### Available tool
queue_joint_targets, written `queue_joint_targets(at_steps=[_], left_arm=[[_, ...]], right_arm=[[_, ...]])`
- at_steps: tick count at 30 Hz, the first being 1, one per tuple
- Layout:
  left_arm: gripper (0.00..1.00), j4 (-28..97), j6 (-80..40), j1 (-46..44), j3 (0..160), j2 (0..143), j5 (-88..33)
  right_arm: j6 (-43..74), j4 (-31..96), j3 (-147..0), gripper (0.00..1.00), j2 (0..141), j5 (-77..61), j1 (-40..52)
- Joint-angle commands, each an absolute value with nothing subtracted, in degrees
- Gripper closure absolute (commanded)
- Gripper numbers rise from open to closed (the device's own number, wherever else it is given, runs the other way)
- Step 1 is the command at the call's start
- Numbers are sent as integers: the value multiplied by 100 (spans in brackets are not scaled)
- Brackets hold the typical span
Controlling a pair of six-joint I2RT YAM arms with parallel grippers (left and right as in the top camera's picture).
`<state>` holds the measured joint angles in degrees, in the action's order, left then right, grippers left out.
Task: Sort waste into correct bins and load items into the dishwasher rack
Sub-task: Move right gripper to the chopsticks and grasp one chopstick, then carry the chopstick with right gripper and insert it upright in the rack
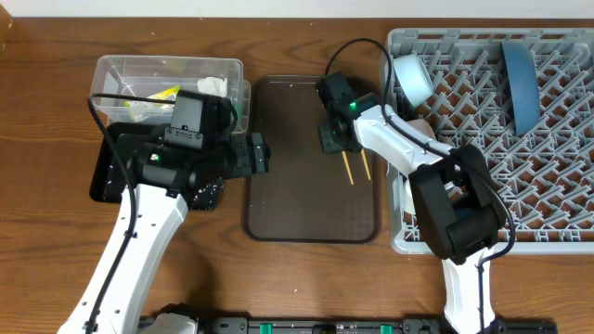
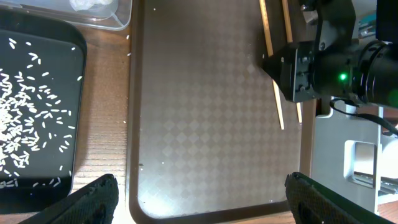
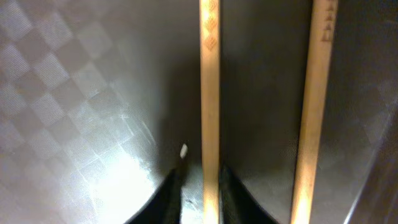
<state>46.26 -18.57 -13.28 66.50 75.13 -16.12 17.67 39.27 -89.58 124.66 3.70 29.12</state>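
Note:
Two wooden chopsticks (image 1: 349, 169) (image 3: 314, 112) lie side by side on the brown serving tray (image 1: 311, 218). My right gripper (image 1: 336, 144) (image 3: 202, 186) is down on the tray, its fingers pinched close on either side of one chopstick (image 3: 210, 93). My left gripper (image 1: 255, 153) (image 2: 202, 199) is open and empty above the tray's left edge. The clear box (image 1: 111, 70) holds a yellow wrapper (image 1: 162, 96) and white tissue (image 1: 212, 86). The black tray (image 2: 56, 177) holds scattered rice (image 2: 25, 124). The grey rack (image 1: 557, 186) holds a dark blue plate (image 1: 520, 83) and a pale bowl (image 1: 410, 79).
The right arm lies across the rack's left wall, with a white object (image 1: 404, 195) partly hidden under it. The left arm covers much of the black tray in the overhead view. Bare wooden table (image 1: 278, 278) runs along the front.

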Motion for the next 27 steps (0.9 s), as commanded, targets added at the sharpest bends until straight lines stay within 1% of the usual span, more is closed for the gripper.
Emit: queue_joint_targets(at_steps=[1, 2, 3, 11, 18, 23, 27], left_arm=[[12, 4641, -1809, -1308, 6772, 7489, -1575], [11, 4641, -1809, -1308, 6772, 7489, -1575], [12, 4641, -1809, -1308, 6772, 7489, -1575], [12, 4641, -1806, -1308, 6772, 7489, -1575], [12, 4641, -1806, -1308, 6772, 7489, -1577], [12, 4641, -1809, -1308, 6772, 7489, -1575], [12, 4641, -1809, -1308, 6772, 7489, -1575]], right_arm=[[1925, 4187, -8943, 93, 12667, 390, 2932], [1981, 4278, -8943, 98, 12667, 386, 2932], [2032, 4368, -8945, 99, 12667, 384, 2932], [2043, 4856, -9223, 99, 12532, 296, 2917], [1487, 5583, -10108, 99, 11627, 338, 2884], [1428, 5961, -10383, 99, 10827, 1216, 2683], [1382, 6296, -10383, 99, 10368, 2023, 2290]])
